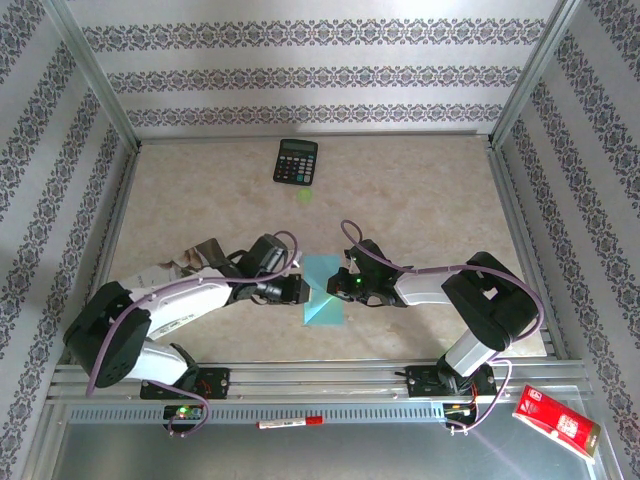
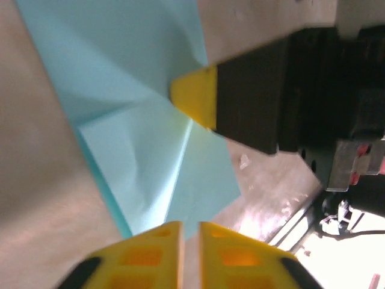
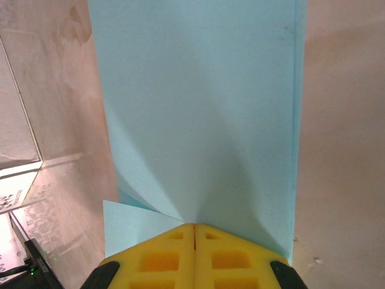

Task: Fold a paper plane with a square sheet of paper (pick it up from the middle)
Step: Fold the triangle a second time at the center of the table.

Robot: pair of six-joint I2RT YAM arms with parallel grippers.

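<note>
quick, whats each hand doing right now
left hand: closed by the square sheet of paper, grip unclear
right hand: closed, pinching it

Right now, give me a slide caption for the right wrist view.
Closed right gripper touching the creased light-cyan paper on the beige table.

One square sheet of paper (image 1: 323, 292), light cyan, at near centre. Two robot arms: a left arm (image 1: 180, 305) and a right arm (image 1: 445, 285). One black calculator (image 1: 295, 160), far. One booklet (image 1: 188, 263), left. One red marker (image 1: 290, 423) and one red packet (image 1: 555, 422), near.
</note>
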